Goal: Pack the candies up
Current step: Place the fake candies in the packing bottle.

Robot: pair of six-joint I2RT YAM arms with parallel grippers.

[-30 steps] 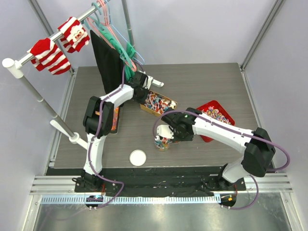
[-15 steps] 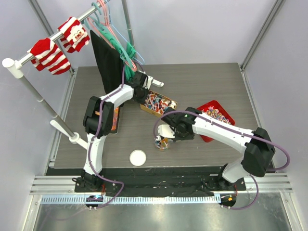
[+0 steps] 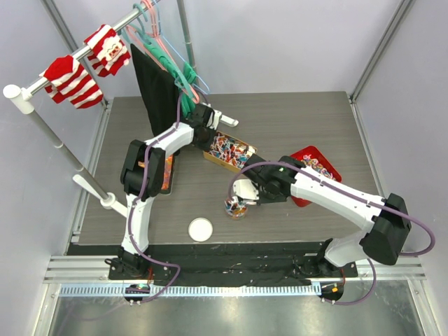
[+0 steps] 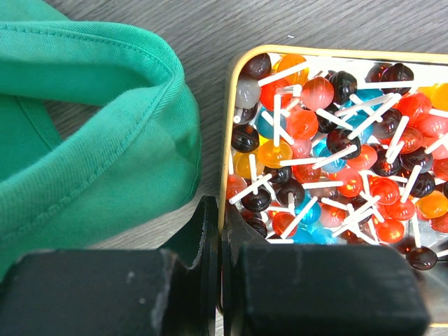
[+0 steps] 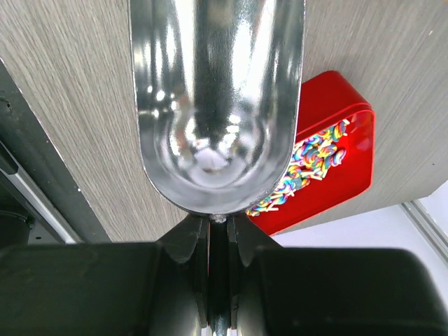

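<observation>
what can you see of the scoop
The scoop is polished silver metal, a deep rounded trough that mirrors its surroundings and looks empty. Its thin handle stub is pinched between the shut jaws of the right gripper. The bowl points away from the wrist, above the grey table, partly covering a red tray of striped candies.

Grey wood-grain table (image 3: 294, 119). Gold tin (image 4: 329, 52) sits just past ctr at 12 o'clock, w/ green cloth (image 4: 91, 126) bunched right beside one rim. Red tray (image 5: 336, 94) at 3 o'clock. Glass jar (image 3: 231, 210) upright at approx 6; white round lid (image 3: 200, 229) flat at 7, apart from jar. Metal scoop (image 5: 210, 105), shiny bowl, shows near red tray in rt wrist view. Off-table at 10–11: white rail (image 3: 12, 92) w/ red-and-white striped socks (image 3: 72, 80), green hangers (image 3: 183, 73), black garment (image 3: 154, 87).
</observation>
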